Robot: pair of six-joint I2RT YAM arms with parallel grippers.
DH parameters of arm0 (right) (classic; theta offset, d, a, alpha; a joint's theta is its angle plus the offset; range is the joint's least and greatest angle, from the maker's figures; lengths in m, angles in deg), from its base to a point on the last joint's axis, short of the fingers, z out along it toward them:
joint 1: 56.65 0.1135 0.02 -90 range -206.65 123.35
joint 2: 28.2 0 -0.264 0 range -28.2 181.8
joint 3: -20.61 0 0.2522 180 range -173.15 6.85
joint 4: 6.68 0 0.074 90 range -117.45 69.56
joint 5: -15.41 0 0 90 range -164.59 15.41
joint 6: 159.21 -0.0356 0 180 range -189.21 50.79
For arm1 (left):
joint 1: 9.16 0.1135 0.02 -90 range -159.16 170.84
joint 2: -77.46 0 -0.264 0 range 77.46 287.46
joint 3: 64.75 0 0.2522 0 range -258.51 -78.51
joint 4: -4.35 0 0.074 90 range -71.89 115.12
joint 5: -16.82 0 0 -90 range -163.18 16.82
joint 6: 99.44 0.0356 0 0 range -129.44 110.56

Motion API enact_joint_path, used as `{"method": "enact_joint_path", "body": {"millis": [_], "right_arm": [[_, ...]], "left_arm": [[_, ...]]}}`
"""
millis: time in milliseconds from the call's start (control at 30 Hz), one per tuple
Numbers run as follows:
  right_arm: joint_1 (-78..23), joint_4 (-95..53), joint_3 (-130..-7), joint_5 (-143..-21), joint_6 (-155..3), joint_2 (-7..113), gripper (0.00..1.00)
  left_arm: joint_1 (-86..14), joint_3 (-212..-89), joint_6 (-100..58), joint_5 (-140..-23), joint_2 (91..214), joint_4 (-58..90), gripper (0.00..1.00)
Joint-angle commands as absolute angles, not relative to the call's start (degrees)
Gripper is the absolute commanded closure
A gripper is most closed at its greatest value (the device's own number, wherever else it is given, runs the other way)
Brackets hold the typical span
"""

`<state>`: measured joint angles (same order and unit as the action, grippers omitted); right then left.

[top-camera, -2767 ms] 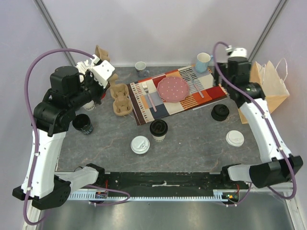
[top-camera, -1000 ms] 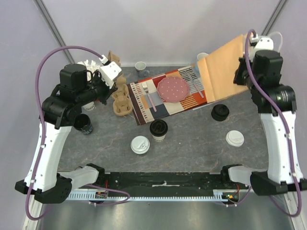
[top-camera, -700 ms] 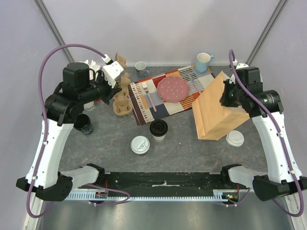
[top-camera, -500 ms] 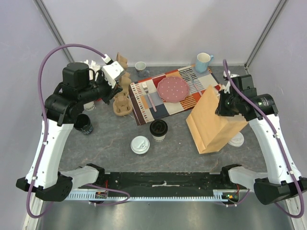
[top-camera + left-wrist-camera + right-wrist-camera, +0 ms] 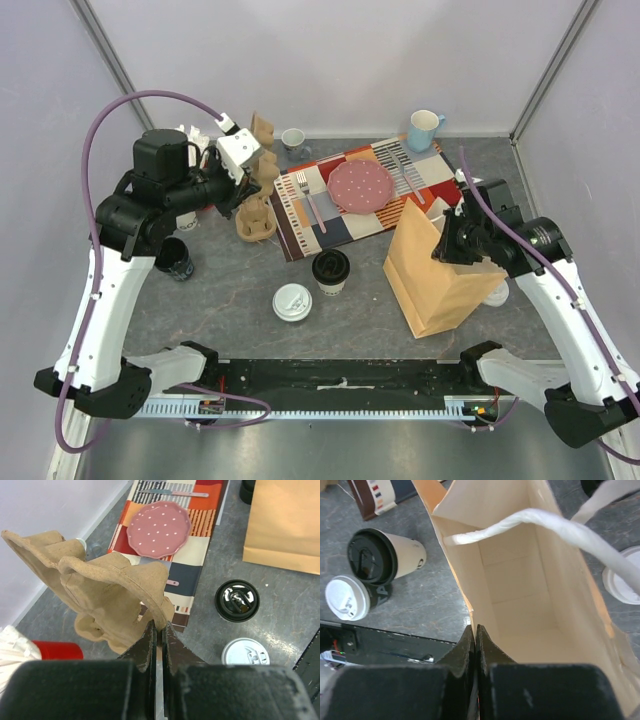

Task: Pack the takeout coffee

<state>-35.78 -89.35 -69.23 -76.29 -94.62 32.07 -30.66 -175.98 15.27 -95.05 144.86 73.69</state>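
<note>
Toward the middle of the grey table [image 5: 215,300], in front of the arms' bases, your two takeout coffees stand upright, long axes vertical and sip lids facing up. The cream-white cup [image 5: 331,270] wears the black lid. The black cup [image 5: 292,302] with the white lid sits just beside it on its near-left side; whether they touch cannot be told. To their right, apart from both, the brown paper bag [image 5: 440,285] stands with its mouth open upward and its white handle [image 5: 545,522] arching across the opening. Your right gripper [image 5: 474,630] is clamped narrow on the bag's top edge. Your left gripper [image 5: 159,630], at the far left of the table, is pinched tight on the rim of a moulded pulp cup carrier [image 5: 110,590], held tilted, with the pink dotted plate [image 5: 159,529] beyond it.
</note>
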Motion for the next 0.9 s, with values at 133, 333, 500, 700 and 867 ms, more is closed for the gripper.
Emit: {"method": "enact_joint_path", "body": {"millis": [133, 333, 500, 700, 867], "right_arm": [[-30.02, -81.62, -67.16, -74.95, -105.5, 30.51, 0.89], [-25.19, -81.0, -68.3, -73.71, -106.48, 31.91, 0.64], [-21.5, -79.33, -74.35, -78.36, -100.43, 33.32, 0.5], [-21.14, -81.96, -82.88, -86.6, -86.55, 34.03, 0.02], [-21.14, -88.47, -93.77, -86.03, -77.49, 35.87, 0.02]], "left_arm": [[-35.52, -177.47, 12.71, -96.13, 148.39, 71.38, 0.98], [-38.43, -179.14, 14.03, -94.63, 149.44, 72.69, 0.98], [-40.97, -180.99, 16.22, -95.32, 149.88, 74.8, 0.98], [-46.15, -183.37, 22.98, -95.87, 150.15, 80.33, 0.98], [-52.56, -181.44, 32.3, -87.61, 148.58, 86.75, 0.98]]}}
